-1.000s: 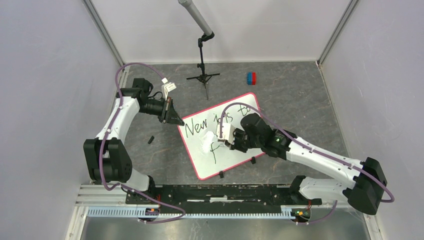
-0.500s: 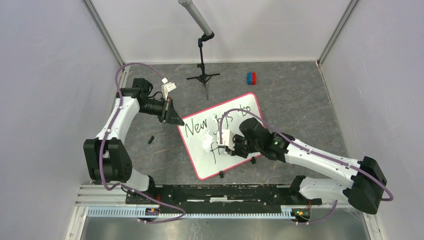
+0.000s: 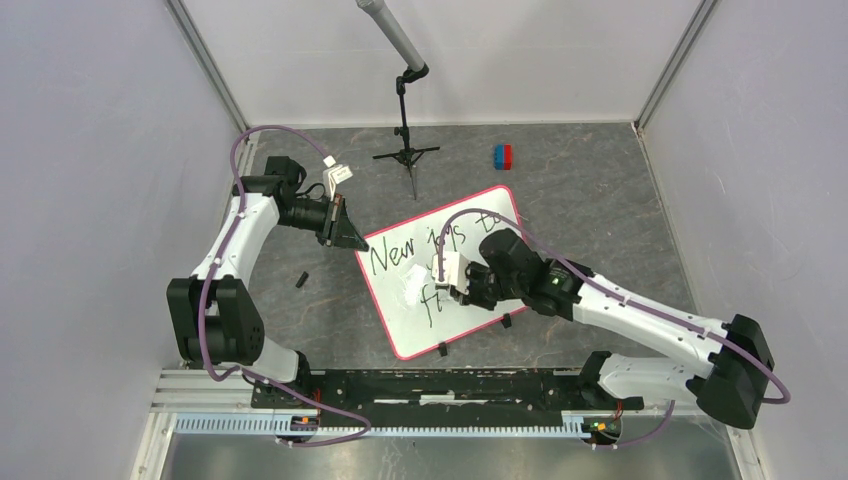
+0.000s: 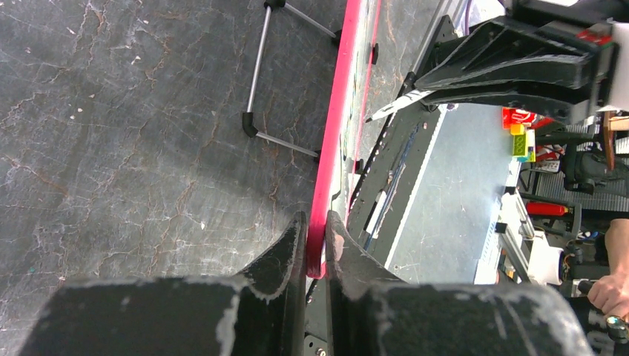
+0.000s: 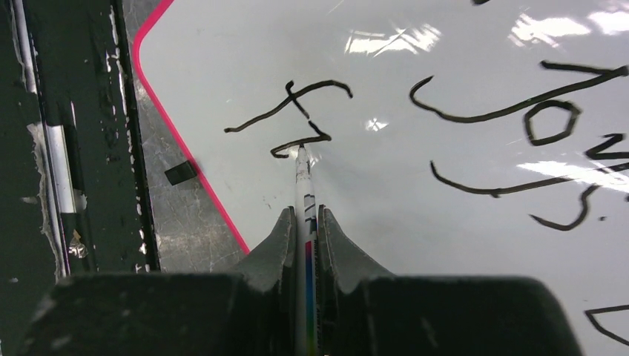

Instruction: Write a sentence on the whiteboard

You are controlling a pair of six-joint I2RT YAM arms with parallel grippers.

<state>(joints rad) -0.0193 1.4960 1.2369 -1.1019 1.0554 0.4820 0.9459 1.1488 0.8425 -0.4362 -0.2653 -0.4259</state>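
On board (image 3: 425,335), lower line: right hand (image 5: 305,215) is gripping marker (image 5: 303,185); left hand (image 4: 315,222) is pinching rim (image 4: 334,133); board slipping could skew strokes (image 5: 297,100).

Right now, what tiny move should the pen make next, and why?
Probably slide the marker tip onward to start the next letter: the sentence stops at "New joys to f" plus a short stroke, and the left gripper clamps the whiteboard's rim.

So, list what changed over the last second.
The right gripper, shut on the marker, dipped slightly toward the near edge and came back, adding a stroke to the sentence. The left gripper stayed clamped on the whiteboard rim.
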